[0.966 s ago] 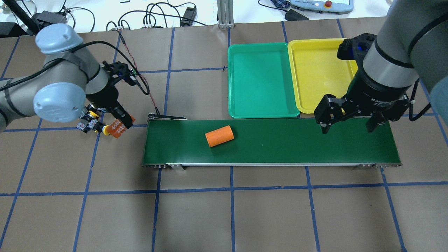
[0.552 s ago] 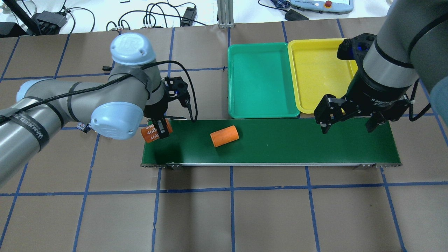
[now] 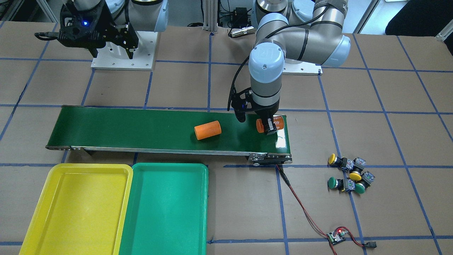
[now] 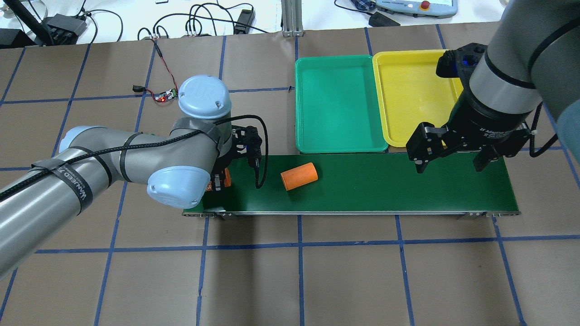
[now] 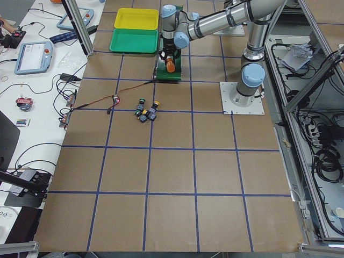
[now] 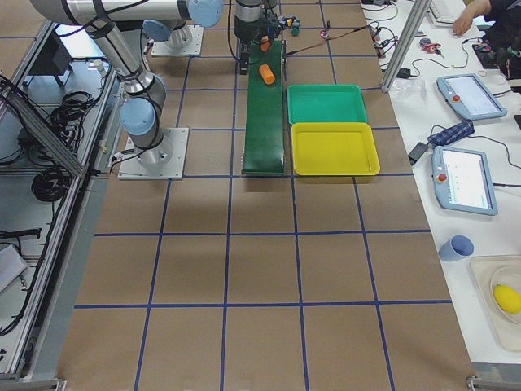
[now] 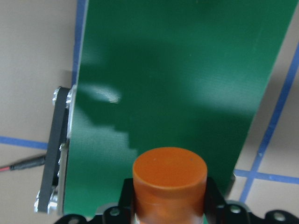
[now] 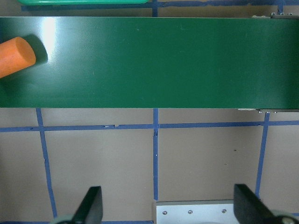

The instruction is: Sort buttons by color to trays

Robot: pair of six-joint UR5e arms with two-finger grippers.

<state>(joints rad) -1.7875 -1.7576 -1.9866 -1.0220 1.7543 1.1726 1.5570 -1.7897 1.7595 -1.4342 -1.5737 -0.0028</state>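
Between the fingers of the left gripper [image 3: 269, 127] sits a clamped orange cylinder [image 7: 169, 179], over the belt [image 3: 141, 124]; the right gripper [image 4: 449, 167] hangs with fingers wide apart.

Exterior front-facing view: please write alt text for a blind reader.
The left gripper holds an orange cylinder at one end of the green conveyor belt; a second cylinder lies mid-belt. Four buttons lie clustered off the belt; the yellow tray and green tray are empty.
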